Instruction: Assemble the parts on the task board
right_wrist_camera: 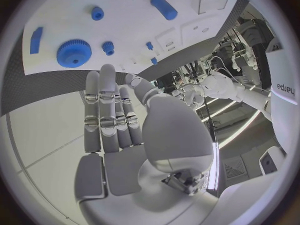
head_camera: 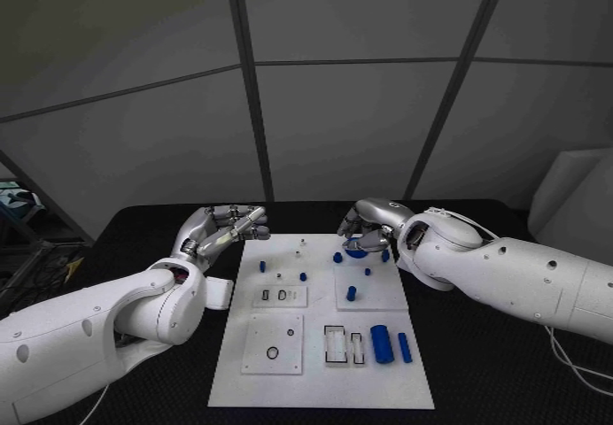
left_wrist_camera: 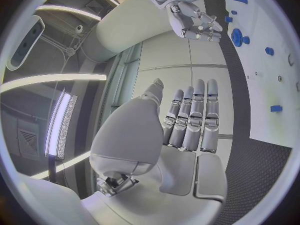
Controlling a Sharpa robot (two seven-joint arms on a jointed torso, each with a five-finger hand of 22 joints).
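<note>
At the near end of the task board (head_camera: 256, 390) lie a fat blue cylinder (head_camera: 381, 343) and a thin blue peg (head_camera: 404, 347), side by side. They look like hard, light, slick plastic, so I'd pinch them mid-length. Further back, small blue pegs stand upright. At the far edge, the left hand (head_camera: 230, 226) and right hand (head_camera: 367, 232) hover, the right one's fingers curled down, both holding nothing.

The white task board (head_camera: 320, 390) lies flat mid-table. On it (mostly toward its far half) sit small blue parts: a gear (right_wrist_camera: 74, 53), short pegs (head_camera: 262, 266), plus a thick cylinder (head_camera: 381, 342) beside a thinner rod (head_camera: 404, 347) near its right edge.
</note>
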